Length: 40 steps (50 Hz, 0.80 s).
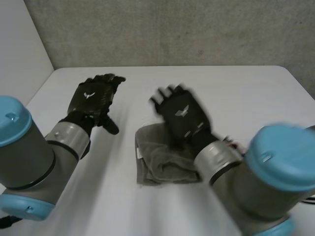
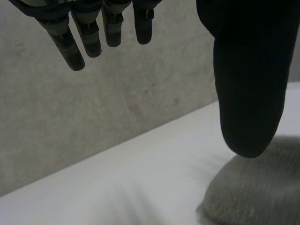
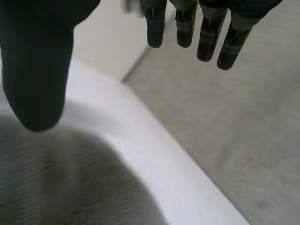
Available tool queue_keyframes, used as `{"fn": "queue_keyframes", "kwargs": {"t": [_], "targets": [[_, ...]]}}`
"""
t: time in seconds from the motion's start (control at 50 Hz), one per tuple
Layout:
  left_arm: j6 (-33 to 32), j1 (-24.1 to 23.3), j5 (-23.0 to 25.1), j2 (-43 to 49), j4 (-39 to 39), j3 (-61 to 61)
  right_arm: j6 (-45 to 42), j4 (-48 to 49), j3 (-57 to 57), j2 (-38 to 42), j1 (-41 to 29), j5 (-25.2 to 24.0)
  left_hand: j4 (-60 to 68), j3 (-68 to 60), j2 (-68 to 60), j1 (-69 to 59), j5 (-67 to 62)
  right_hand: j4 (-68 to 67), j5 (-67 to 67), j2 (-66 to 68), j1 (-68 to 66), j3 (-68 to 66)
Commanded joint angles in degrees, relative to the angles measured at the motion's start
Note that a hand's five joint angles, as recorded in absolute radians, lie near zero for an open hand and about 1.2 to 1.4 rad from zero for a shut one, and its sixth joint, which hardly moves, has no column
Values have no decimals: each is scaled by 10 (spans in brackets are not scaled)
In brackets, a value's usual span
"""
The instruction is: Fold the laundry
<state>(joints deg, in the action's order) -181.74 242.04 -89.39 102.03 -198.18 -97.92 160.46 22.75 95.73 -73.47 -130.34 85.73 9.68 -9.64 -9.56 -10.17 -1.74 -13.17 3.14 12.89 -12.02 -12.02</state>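
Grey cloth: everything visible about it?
The grey cloth looks soft and fuzzy, like towelling, folded into a rough square with rumpled layers at its near edge and a small pale tag on one side. It lies flat on the white table. The right robot hand, open, is over its far right corner; not touching the cloth. The left robot hand is apart.

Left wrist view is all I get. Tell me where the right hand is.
Observer: Head view has the right hand over the far part of the grey cloth.
Operator: Report its fingers.
Observer: Its fingers are straight in the right wrist view, holding nothing.
Operator: Give me the cloth's shape.
Observer: A roughly square folded bundle in the middle of the table, apart from the left hand.
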Motion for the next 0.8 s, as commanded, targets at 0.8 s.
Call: {"fn": "queue_keyframes", "kwargs": {"t": [0.8], "targets": [[38, -137, -141, 101, 214, 268, 49, -192, -196, -7, 125, 14, 5, -6, -7, 0, 15, 32, -31, -29, 20, 20]]}}
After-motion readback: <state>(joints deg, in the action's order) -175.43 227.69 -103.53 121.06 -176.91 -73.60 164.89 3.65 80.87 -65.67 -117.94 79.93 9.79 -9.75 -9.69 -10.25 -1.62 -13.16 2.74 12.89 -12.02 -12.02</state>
